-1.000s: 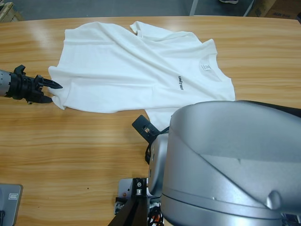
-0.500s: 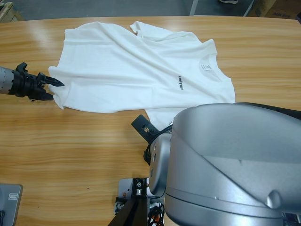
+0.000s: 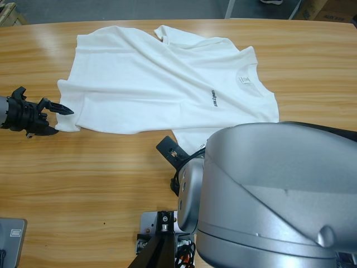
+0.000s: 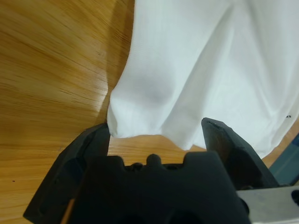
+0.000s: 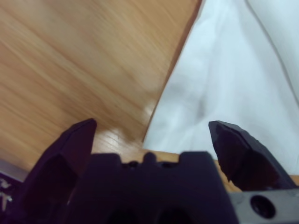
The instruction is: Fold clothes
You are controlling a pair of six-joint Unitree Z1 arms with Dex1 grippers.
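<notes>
- The left tool (image 3: 62, 118) comes in from the left edge of the high view, low over the worktop (image 3: 83, 178). Its two black jaws stand wide apart, one on each side of the T-shirt's (image 3: 162, 78) near corner, and grip nothing.
- In the left wrist view the left tool (image 4: 156, 135) has that corner of the T-shirt (image 4: 196, 70) lying between its jaws (the cloth edge curls up a little there, and whether it touches the left-hand jaw cannot be told).
- The right tool (image 5: 149, 135) also has its jaws spread wide and holds nothing. An edge of the T-shirt (image 5: 233, 79) lies just ahead of them, with bare wood of the worktop (image 5: 74, 60) beside it.
- In the high view a large silver elbow (image 3: 268, 195) fills the lower right, close under the camera (it hides the shirt's lower right part). A black plate with a cable pokes out from beneath it at the shirt's lower edge.
- The white T-shirt lies spread, front up, across the upper middle of the worktop, its round neck towards the right.
- A neck label (image 3: 244, 80) shows inside the collar, and small dark lettering (image 3: 213, 98) sits on the chest to the left of it.
- The cloth is loosely creased, with one sleeve rumpled at the top edge.
</notes>
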